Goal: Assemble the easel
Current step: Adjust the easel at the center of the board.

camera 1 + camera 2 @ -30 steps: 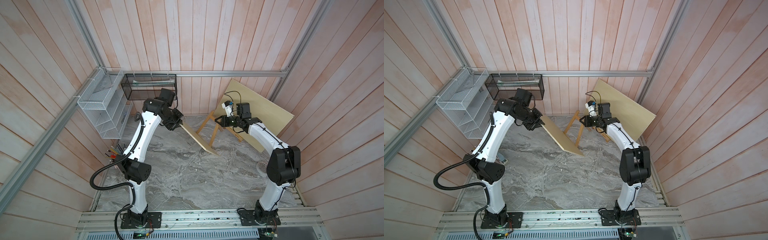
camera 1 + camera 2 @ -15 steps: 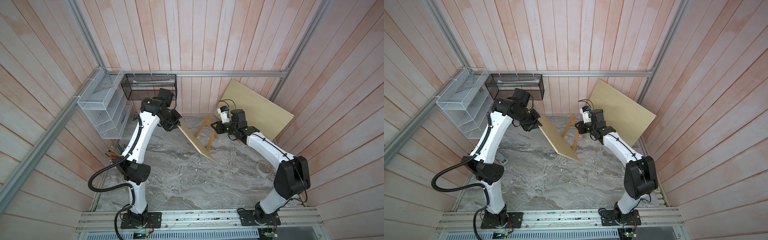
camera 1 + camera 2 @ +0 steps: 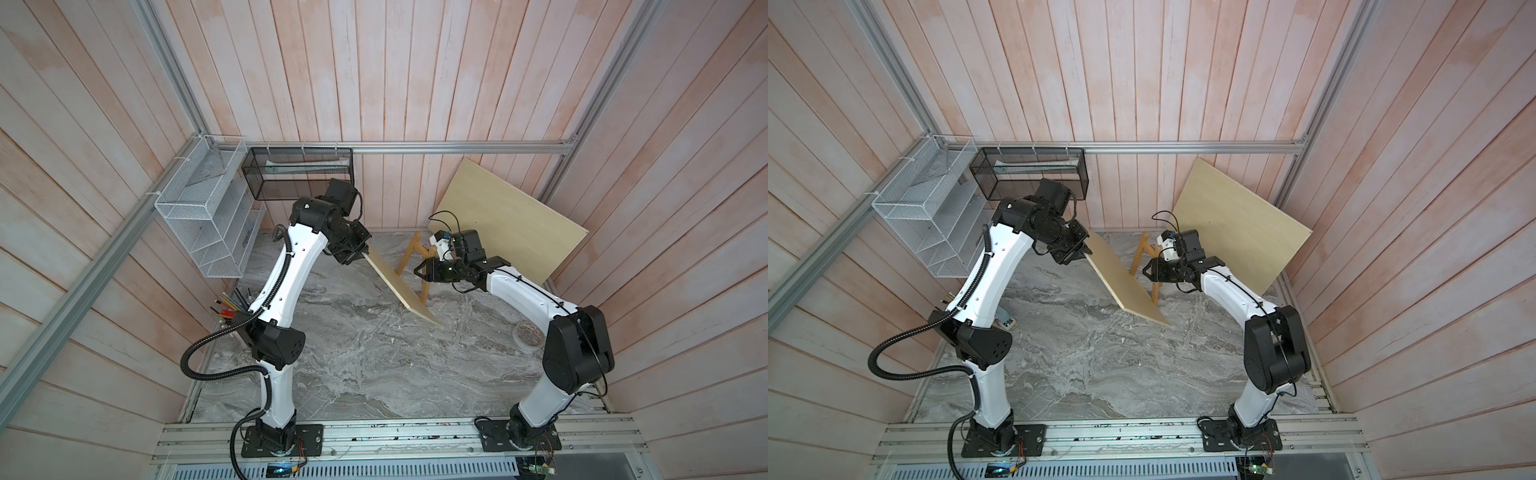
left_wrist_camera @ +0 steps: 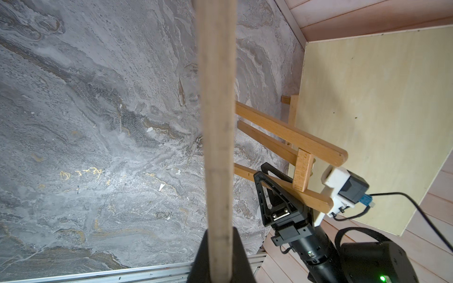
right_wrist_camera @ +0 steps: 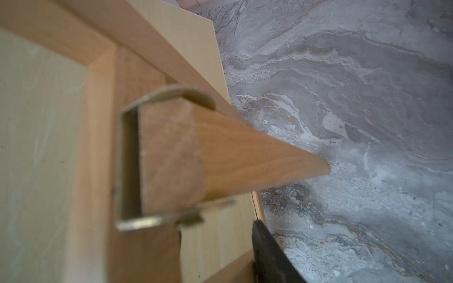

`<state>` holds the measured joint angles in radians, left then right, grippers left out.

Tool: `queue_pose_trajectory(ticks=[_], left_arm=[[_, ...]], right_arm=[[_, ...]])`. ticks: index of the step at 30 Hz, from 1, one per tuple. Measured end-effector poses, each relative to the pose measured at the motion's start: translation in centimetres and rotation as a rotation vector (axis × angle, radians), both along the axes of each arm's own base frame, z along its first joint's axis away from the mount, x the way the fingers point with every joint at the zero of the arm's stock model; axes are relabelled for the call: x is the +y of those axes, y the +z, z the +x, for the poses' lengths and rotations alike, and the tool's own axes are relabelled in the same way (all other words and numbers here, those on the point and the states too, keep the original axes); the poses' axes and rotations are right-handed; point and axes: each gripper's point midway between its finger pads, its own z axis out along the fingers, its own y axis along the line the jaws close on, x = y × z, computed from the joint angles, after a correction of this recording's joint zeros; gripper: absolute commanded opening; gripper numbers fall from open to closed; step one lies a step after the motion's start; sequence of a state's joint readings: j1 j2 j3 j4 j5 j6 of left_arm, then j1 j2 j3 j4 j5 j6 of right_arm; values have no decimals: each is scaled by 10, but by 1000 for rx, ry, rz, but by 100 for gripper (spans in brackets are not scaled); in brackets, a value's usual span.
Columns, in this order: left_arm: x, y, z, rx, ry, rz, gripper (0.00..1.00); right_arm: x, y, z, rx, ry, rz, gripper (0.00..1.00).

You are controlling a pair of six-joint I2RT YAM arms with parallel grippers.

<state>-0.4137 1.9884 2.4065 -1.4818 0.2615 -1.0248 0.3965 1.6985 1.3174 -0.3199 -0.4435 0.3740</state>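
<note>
The left gripper (image 3: 362,253) clamps a pale board (image 3: 399,286) tilted beside the easel (image 4: 282,129). The right gripper (image 3: 419,271) stands with jaws parted astride one easel leg.

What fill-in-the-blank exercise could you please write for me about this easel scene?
The left gripper is shut on the edge of the smaller plywood ___.
The right gripper has one leg of the ___ between its jaws.
The larger board leans against the panelled ___.
Missing words: board; easel; wall.
</note>
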Motion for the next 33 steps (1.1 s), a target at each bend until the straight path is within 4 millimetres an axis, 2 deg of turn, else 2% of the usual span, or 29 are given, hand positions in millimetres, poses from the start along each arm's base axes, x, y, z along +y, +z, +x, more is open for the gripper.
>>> queue_pose_trajectory(ticks=[4,7,12,16,20,22,24,31,33], left_arm=[[-3,-1,2,-3,-6,-8,0],[-4,-1,2,-2,-7,-9,0],[-4,0,2,0,-6,-11,0],[-4,-1,2,2,-5,-12,0],[-4,-1,2,3,-5,-13,0],[-4,-1,1,4,-5,-14,0],[-4,-1,1,4,-5,-14,0],[-4,-1,1,6,-6,-17,0],[-4,-1,1,6,-6,-17,0]], right_arm=[[-3,3,1,-1,7,3,63],[-4,11,-3,-19,24,9,64],[-15,48,-8,-92,17,48,64],[-44,79,-13,-160,-33,81,64],[-78,90,-17,-196,-110,81,64],[-88,84,-16,-194,-141,63,64],[-92,70,-14,-174,-157,39,64],[-97,-11,-3,-43,-161,-53,64],[-95,-27,3,-26,-153,-64,64]])
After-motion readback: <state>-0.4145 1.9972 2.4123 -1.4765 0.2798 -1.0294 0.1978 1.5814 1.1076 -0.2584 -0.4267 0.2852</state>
